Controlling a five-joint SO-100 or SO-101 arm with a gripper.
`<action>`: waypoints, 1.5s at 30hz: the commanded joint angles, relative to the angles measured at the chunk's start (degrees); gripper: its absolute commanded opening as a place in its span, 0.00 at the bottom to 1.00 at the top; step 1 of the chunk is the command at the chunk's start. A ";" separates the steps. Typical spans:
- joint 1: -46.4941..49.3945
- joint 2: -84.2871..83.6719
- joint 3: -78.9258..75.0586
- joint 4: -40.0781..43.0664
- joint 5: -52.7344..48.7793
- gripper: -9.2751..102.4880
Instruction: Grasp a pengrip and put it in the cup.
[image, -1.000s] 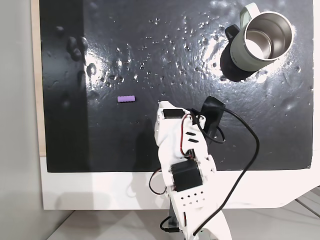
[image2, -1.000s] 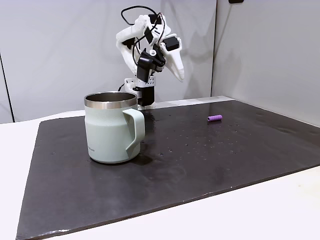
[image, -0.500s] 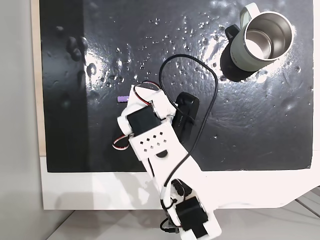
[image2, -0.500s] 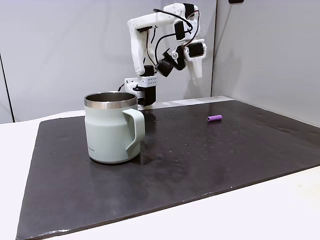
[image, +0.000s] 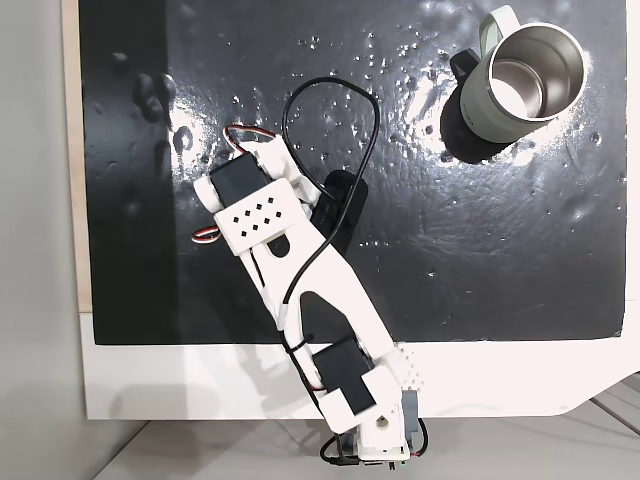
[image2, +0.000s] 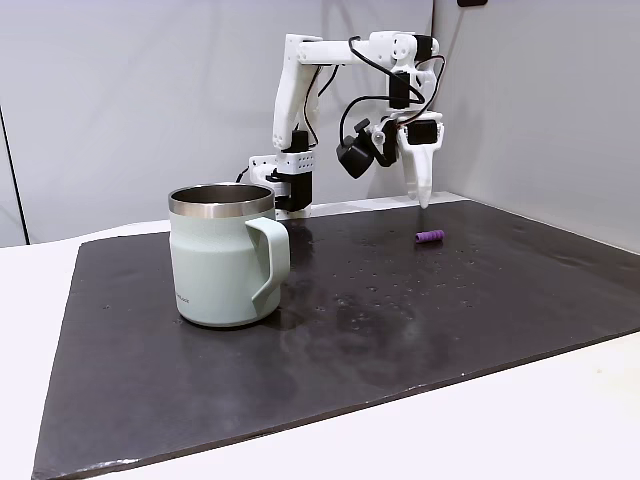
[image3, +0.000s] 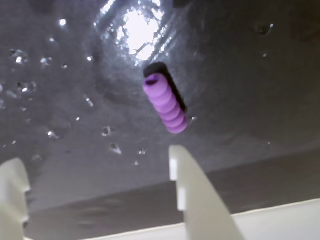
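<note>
The pengrip (image3: 165, 103), a small purple ribbed cylinder, lies on the black mat (image3: 250, 75) just ahead of my right finger (image3: 192, 195). My gripper (image3: 95, 155) is open, with nothing between its white fingers. From the side, the gripper (image2: 422, 198) points down a little above the pengrip (image2: 430, 236) and slightly behind it. In the top-down fixed view my wrist (image: 250, 205) covers the pengrip. The cup (image2: 225, 255) is a pale grey-green mug with a steel inside. It stands upright at the mat's far right corner (image: 520, 80), well away from the gripper.
The black mat (image: 500, 250) is shiny and dimpled and lies on a white table (image: 180, 380). A black cable (image: 330, 100) loops from my wrist over the mat. A grey wall (image2: 530, 100) rises close behind the pengrip's side of the mat.
My arm has unfolded from near its base, swung out over the mat and come down, so the open gripper now hangs over the pengrip. Pengrip and cup have not moved.
</note>
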 joint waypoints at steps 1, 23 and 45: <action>-0.97 -1.93 -4.75 0.35 0.18 0.33; -6.15 -19.86 -14.41 3.69 0.18 0.30; -4.13 -22.32 -19.07 3.87 -2.64 0.08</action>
